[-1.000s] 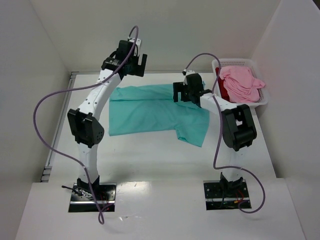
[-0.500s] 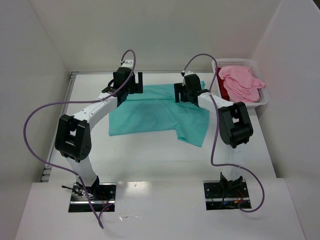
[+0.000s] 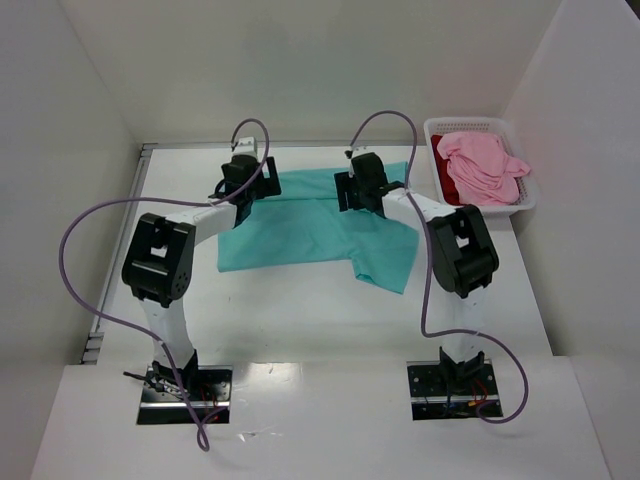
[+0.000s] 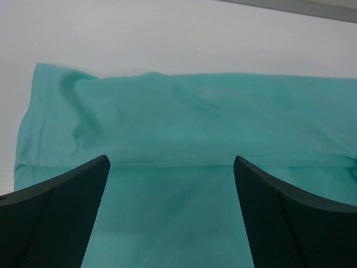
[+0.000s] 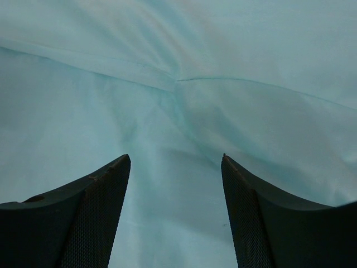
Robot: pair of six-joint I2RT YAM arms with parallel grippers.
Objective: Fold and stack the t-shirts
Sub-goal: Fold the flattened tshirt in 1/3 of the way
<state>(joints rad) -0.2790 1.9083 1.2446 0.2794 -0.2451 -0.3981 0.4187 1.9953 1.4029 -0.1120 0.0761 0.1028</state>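
Left claw [image 4: 171, 160] is spread wide, nothing between the fingers, sitting low over the far-left part of the teal t-shirt [image 3: 300, 225]. My left wrist view shows a stitched edge at the cloth's left side and a straight fold line running across.

The shirt lies mid-counter [image 3: 300, 310], spread mostly flat, with one sleeve sticking out toward the near right.

Right claw [image 5: 175, 157] is over the shirt's far-right part, jaws apart, creased cloth under it. Can't tell if the tips touch the fabric.

Far right is the white basket [image 3: 527, 200], with the pink t-shirt [image 3: 480, 165] crumpled on top of the dark red t-shirt [image 3: 447, 180].
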